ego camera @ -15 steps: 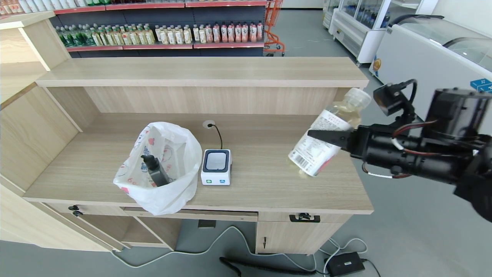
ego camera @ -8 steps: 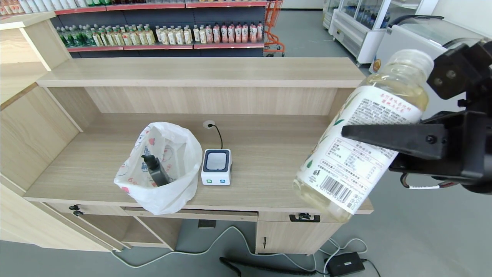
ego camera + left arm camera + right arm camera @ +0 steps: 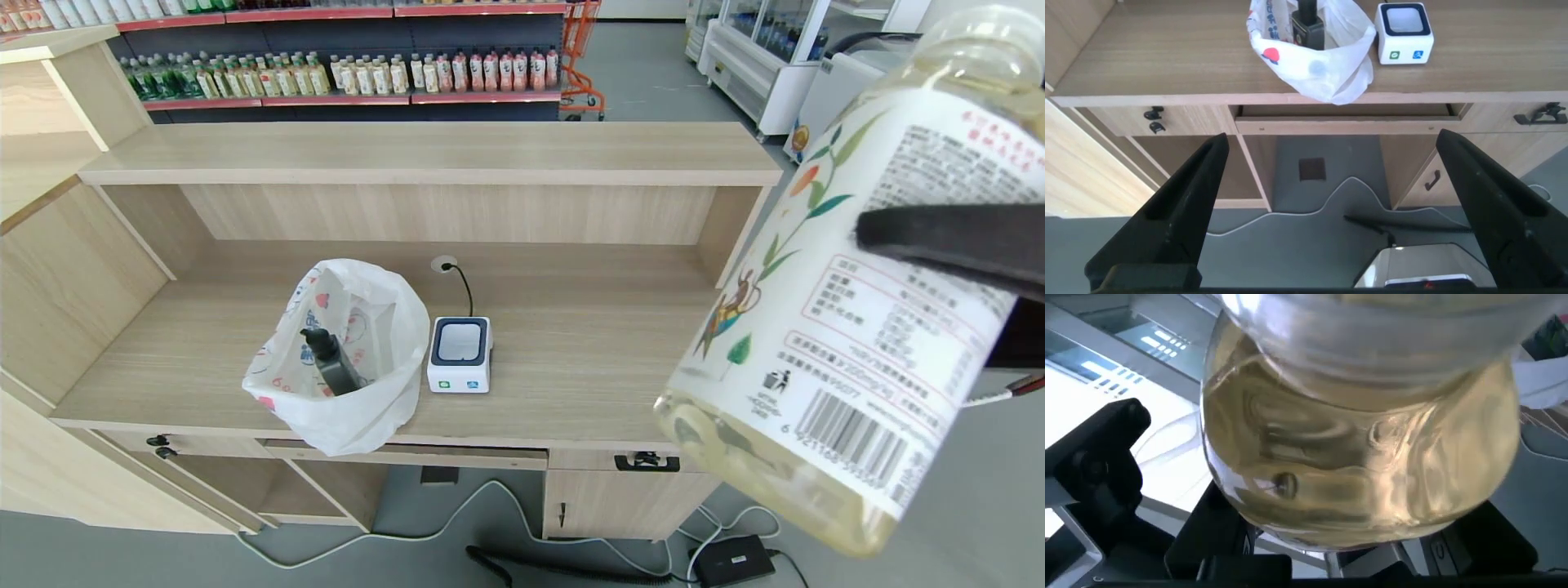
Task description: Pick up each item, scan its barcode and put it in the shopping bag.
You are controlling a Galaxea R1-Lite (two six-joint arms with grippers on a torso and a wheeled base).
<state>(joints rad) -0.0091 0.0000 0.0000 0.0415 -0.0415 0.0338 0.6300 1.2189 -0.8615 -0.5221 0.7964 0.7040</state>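
A clear bottle of pale yellow drink, with a white label, hangs tilted close to my head camera at the right. Its barcode faces the camera. My right gripper is shut on it, one black finger lying across the label. The right wrist view looks at the bottle from very near. The white shopping bag stands open on the counter with a dark pump bottle in it. Right of it sits the white scanner. My left gripper is open, held up higher than the counter top.
The wooden counter has a raised back ledge and side walls. A black cable runs from the scanner to a hole. Drawers and handles lie under the front edge. Cables and a power brick lie on the floor.
My right gripper has carried the bottle up from beside the counter's right end toward the head camera, so that the barcode faces it. Bag, scanner and pump bottle have stayed put.
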